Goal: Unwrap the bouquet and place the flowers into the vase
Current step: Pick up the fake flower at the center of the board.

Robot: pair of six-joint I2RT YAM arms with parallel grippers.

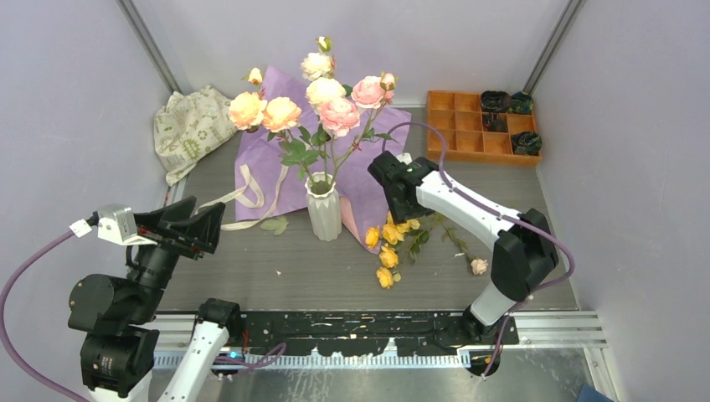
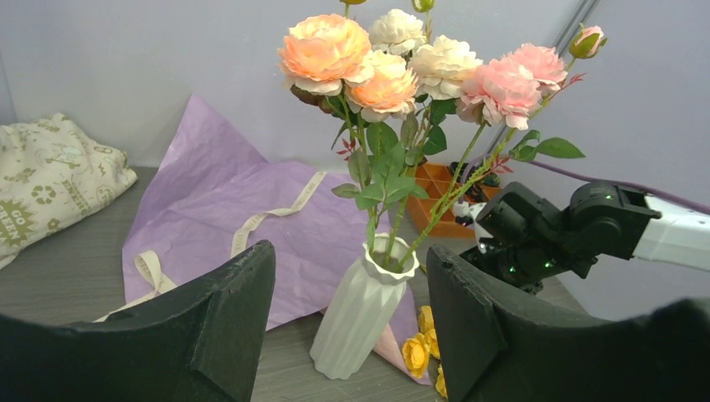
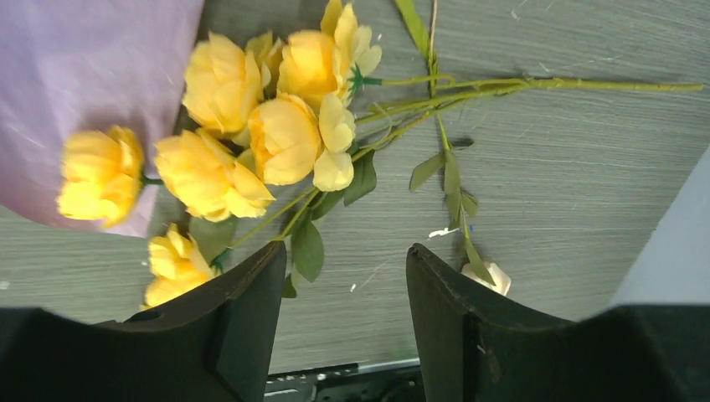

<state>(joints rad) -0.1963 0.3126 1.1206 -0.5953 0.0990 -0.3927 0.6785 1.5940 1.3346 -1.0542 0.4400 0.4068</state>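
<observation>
Vase (image 1: 323, 209) upright mid counter (image 1: 251, 276), roses (image 1: 325, 92) in it. Yellow stems (image 1: 389, 244) lie just right of it, overlapping purple paper (image 1: 268, 155) edge. My right claw (image 3: 343, 255) spread above them, empty; left claw (image 2: 350, 251) spread, well apart at left edge.

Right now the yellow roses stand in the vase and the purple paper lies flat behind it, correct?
Not quite. The yellow roses lie on the table beside the vase, not in it, as the top view shows. The purple paper does lie flat behind it.
</observation>
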